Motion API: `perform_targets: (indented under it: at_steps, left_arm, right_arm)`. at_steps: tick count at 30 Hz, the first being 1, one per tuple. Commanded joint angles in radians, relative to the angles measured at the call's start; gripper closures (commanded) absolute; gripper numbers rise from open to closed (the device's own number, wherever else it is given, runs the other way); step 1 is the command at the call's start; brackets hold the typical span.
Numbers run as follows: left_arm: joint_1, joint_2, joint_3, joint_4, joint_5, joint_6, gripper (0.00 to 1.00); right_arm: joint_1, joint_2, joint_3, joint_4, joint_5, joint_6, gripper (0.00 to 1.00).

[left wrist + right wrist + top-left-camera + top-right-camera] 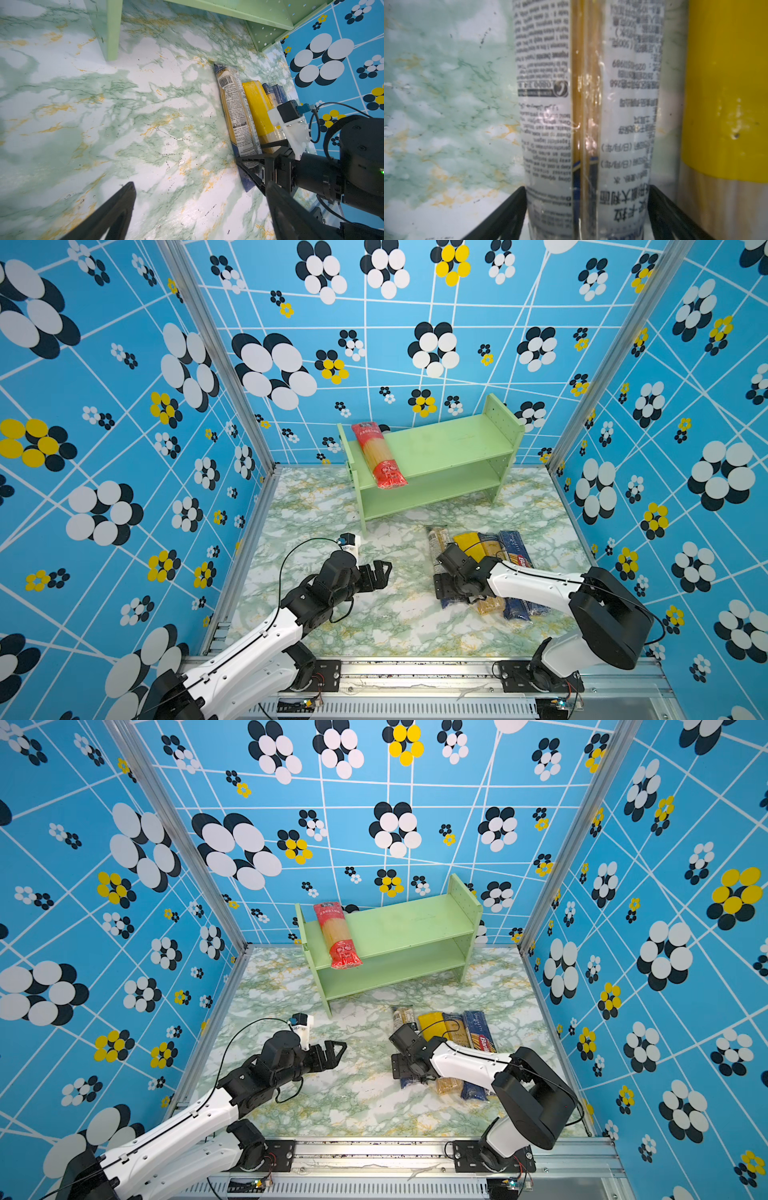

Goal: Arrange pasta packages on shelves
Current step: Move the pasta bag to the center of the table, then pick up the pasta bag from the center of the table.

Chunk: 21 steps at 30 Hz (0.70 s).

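The pale green shelves (449, 443) (407, 928) stand at the back, with a red pasta package (378, 456) (337, 936) lying across the top tier at its left end. The other pasta packages lie side by side on the table: a clear one with a white label (438, 541) (234, 108) (546, 104), a yellow one (467, 541) (724, 83), a brownish one (490, 545) and a dark blue Barilla one (517, 551). My right gripper (442, 589) (586, 187) is open, its fingers straddling the clear pack. My left gripper (380, 574) (199, 184) hangs open above bare table.
The marbled tabletop (374, 622) is boxed in by patterned blue walls on three sides, with a metal rail (415, 668) along the front. The shelf's left leg (110, 31) stands just ahead of my left gripper. My right arm (322, 172) reaches over the packs.
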Motion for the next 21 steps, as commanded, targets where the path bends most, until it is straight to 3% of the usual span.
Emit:
perform_targets:
  at_steps: [1,21]
  left_arm:
    - [0.009,-0.016,-0.017,-0.011,-0.003,-0.001,0.01]
    - [0.013,-0.009,-0.016,-0.009,-0.003,0.000,0.01]
  right_arm:
    - [0.004,0.036,-0.001,-0.033,0.017,0.014,0.08]
    - [0.006,0.123,0.028,-0.045,0.006,0.009,0.09]
